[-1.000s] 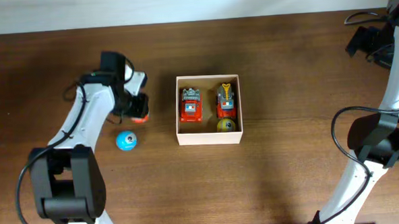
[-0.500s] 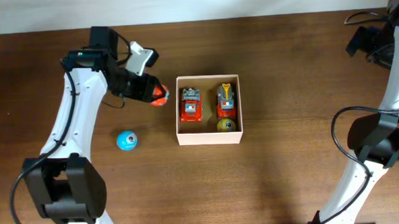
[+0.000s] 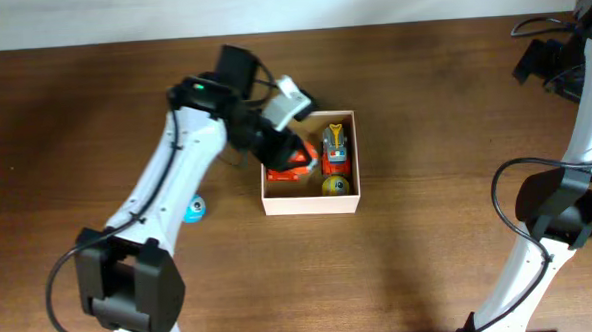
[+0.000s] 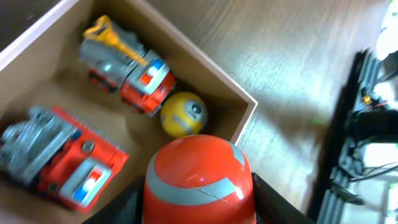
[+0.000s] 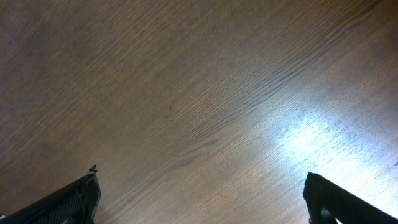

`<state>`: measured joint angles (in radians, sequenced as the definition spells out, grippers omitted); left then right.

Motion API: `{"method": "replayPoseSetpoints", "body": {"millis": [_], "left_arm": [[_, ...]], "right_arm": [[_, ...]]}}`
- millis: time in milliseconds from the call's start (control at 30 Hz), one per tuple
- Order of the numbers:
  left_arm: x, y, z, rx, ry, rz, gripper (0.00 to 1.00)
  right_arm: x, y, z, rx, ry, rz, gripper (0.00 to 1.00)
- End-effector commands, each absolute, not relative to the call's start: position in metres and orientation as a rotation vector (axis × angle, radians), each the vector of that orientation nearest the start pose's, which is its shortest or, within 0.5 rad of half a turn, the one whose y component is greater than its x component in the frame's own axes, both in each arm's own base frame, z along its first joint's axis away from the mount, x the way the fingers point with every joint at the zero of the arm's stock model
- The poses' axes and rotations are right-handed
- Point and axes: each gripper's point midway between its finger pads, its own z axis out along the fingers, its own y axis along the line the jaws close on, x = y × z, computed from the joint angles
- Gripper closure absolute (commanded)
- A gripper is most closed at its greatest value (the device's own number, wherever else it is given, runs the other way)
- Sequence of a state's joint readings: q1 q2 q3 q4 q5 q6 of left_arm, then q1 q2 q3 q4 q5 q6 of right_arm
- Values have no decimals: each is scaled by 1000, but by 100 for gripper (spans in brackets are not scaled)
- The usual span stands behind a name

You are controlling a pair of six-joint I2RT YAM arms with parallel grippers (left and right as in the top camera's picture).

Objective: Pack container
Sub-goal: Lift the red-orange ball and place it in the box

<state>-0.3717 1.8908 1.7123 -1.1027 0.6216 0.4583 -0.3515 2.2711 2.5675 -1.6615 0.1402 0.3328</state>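
The container is a small white-walled cardboard box with a tan inside, mid-table. In it lie two red toy trucks and a yellow ball; the right truck and the yellow ball also show from overhead. My left gripper is shut on an orange-red ball with grey stripes and holds it over the box's left half, above the left truck. My right gripper is open and empty above bare wood, its arm at the far right edge.
A blue ball lies on the table left of the box, partly hidden by my left arm. The brown wooden table spreads around the box. A white wall runs along the back.
My left gripper has carried the orange-red ball to the right, from the table left of the box to above the box's left half. The right arm has not moved.
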Motion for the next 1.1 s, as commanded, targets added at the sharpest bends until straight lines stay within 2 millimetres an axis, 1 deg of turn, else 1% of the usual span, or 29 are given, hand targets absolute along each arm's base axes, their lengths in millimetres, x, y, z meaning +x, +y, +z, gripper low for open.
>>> {"method": "replayPoseSetpoints", "body": {"millis": [0,100,133,200,400,500,567,600,667,700,733,800,867,933,1067], "left_arm": [[353,-258,167,1315,2383,-735,53],[352,-271,157,1361,2374,-704,53],[351,-275,147,1383,2387,-688,53],[350,-279,135,1401,2407,-687,53],[353,-283,95,1415,2484,-703,53],[354,-283,81,1419,2509,-708,53],[354,-283,77,1420,2520,-711,52],[354,-283,77,1420,2520,-711,51],[354,-283,77,1421,2519,-711,39],[354,-283,77,1420,2519,-712,27],[354,-283,78,1418,2519,-712,21],[356,-284,80,1383,2536,-715,18],[360,-285,86,1357,2539,-715,18],[364,-287,96,1354,2522,-711,19],[374,-292,126,1348,2477,-701,19]], "right_arm": [[419,-178,228,985,2697,-206,1],[419,-178,228,985,2697,-206,1],[419,-178,228,985,2697,-206,1],[419,-178,228,985,2697,-206,1],[419,-178,228,985,2697,-206,1],[419,-178,228,985,2697,-206,1],[419,-178,228,985,2697,-206,1],[419,-178,228,985,2697,-206,1],[419,-178,228,985,2697,-206,1],[419,-178,228,985,2697,-206,1],[419,-178,228,985,2697,-206,1],[419,-178,228,985,2697,-207,1],[419,-178,228,985,2697,-207,1],[419,-178,228,985,2697,-206,1],[419,-178,228,985,2697,-206,1]]}}
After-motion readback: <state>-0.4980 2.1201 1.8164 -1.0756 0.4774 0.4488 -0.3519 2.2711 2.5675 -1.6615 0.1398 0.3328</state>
